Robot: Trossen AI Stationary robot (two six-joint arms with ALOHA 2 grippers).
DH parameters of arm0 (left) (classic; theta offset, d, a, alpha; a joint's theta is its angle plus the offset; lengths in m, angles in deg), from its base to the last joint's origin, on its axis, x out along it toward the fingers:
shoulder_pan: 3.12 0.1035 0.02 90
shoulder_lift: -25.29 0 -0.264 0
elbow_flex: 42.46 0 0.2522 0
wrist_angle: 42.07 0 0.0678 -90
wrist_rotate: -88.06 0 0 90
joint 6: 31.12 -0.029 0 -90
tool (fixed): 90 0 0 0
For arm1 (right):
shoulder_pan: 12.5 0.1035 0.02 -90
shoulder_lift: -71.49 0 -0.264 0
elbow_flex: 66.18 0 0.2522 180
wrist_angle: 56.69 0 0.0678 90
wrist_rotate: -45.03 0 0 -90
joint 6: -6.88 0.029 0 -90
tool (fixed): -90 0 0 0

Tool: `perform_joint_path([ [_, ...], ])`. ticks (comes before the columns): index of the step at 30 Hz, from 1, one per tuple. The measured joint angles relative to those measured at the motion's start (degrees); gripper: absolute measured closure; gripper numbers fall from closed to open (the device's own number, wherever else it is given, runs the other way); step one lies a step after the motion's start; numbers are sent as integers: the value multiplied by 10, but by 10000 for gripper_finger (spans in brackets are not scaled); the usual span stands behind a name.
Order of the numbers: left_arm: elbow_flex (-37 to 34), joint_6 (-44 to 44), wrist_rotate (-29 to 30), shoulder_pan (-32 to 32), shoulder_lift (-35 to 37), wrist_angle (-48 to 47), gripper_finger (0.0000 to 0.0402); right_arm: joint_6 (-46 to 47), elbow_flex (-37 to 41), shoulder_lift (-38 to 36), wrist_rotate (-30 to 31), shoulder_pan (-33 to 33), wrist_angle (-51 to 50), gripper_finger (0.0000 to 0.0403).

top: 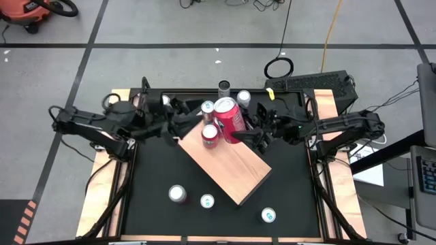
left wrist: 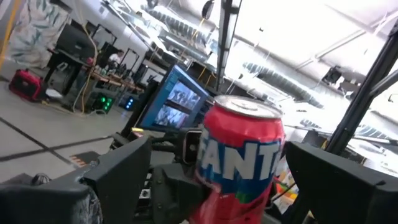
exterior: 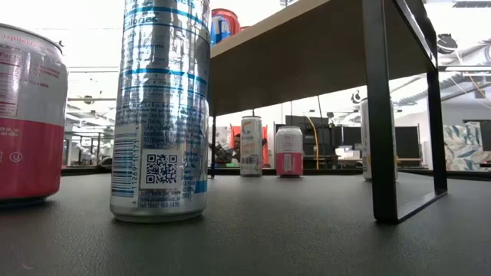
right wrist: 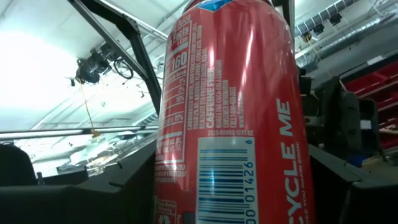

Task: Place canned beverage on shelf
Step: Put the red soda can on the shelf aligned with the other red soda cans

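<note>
- Shelf point(top: 228, 165): thick pale wood slab w/ visible grain, lying diagonal across the black table point(top: 157, 218), far-left corner to near-right. Low view shows it raised on dark legs.
- Right gripper point(top: 235, 136): at far end of shelf, fingers set part-open and clamped on the red Fanta can point(top: 229, 114). Right wrist view: can point(right wrist: 233, 112) fills the gap between the two dark fingers, touching both.
- Left gripper point(top: 182, 126): just left of shelf's far end, jaws spread wide, nothing in them. Left wrist view: fingers apart w/ the Fanta can point(left wrist: 239, 158) beyond, not touching them.
- Fanta can: red w/ blue-white logo, silver top, barcode on side; tilted, held above shelf's far end.
- Smaller red can point(top: 210, 134): upright on shelf, just near-left of the held one.
- Other cans on table: three at near side point(top: 207, 201), a few more at far edge point(top: 224, 86).
</note>
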Motion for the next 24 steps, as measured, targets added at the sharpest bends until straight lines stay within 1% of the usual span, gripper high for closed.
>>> perform_joint_path([
  [4,9,-5,-6,0,-24,23,24,-4,0,1,4,0,-14,131],
  [7,23,-16,-33,0,-43,23,24,-5,0,1,4,-2,-26,131],
  [17,48,-14,-35,8,-79,21,24,-5,0,1,5,-5,-49,131],
  [24,58,2,-35,15,-84,11,24,-5,0,2,5,-5,-68,131],
])
